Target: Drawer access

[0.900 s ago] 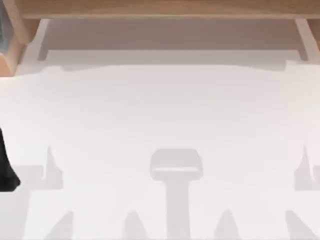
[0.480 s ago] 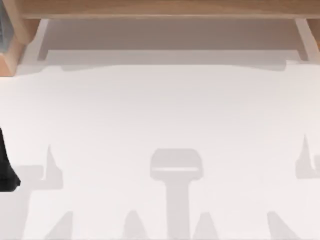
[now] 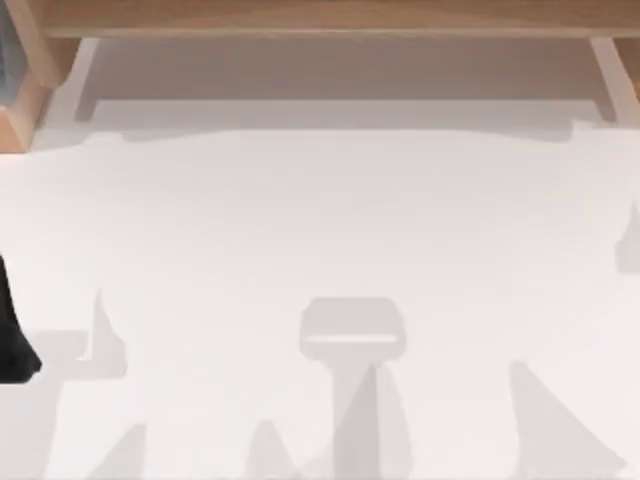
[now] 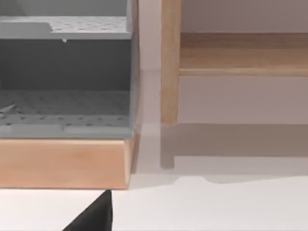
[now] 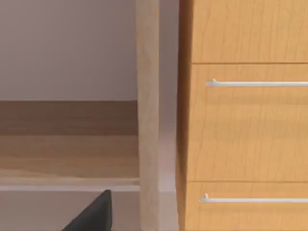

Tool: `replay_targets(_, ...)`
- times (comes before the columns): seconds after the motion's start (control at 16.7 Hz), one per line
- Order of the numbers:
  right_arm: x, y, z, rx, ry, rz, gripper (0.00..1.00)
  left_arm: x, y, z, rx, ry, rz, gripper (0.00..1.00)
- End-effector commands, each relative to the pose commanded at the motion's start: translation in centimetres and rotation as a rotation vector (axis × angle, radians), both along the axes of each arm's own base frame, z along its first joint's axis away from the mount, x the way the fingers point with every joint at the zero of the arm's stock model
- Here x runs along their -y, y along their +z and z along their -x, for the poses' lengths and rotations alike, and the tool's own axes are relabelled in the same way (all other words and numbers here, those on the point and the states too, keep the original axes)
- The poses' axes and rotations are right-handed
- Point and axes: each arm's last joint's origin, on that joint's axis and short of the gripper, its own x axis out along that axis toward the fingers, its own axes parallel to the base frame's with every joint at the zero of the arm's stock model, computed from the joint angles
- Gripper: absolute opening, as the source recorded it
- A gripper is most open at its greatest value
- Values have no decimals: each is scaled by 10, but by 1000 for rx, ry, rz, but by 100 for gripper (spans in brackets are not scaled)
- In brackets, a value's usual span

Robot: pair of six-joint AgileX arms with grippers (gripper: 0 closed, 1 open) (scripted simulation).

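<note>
A light wooden drawer cabinet (image 5: 240, 125) fills one side of the right wrist view. Two closed drawer fronts show, one with a thin silver handle (image 5: 257, 83) and the one below with its own handle (image 5: 255, 199). A black part of my right gripper (image 5: 94, 215) shows at the frame's edge, apart from the cabinet and short of the handles. A black part of my left arm (image 3: 12, 335) sits at the table's left edge, and a black part of my left gripper (image 4: 94, 217) shows low in the left wrist view.
A wooden shelf (image 3: 320, 18) on pale legs runs along the back of the white table (image 3: 320, 220). At the back left stands a grey perforated rack (image 4: 65, 82) on a wooden base (image 4: 62, 163), next to a wooden post (image 4: 169, 62).
The shadows at the table's right and front right have shifted, one sliding left and the edge one rising toward the back. The left arm has stayed still.
</note>
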Motion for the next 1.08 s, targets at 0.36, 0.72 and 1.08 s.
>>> replay_targets(0.36,28,19,-22,4,1,3,100,0,0,0,0,0,0,100)
replay_targets(0.72,30,21,-27,14,3,42,100,0,0,0,0,0,0,100)
replay_targets(1.08,68,14,-87,27,-26,399,100,0,0,0,0,0,0,100)
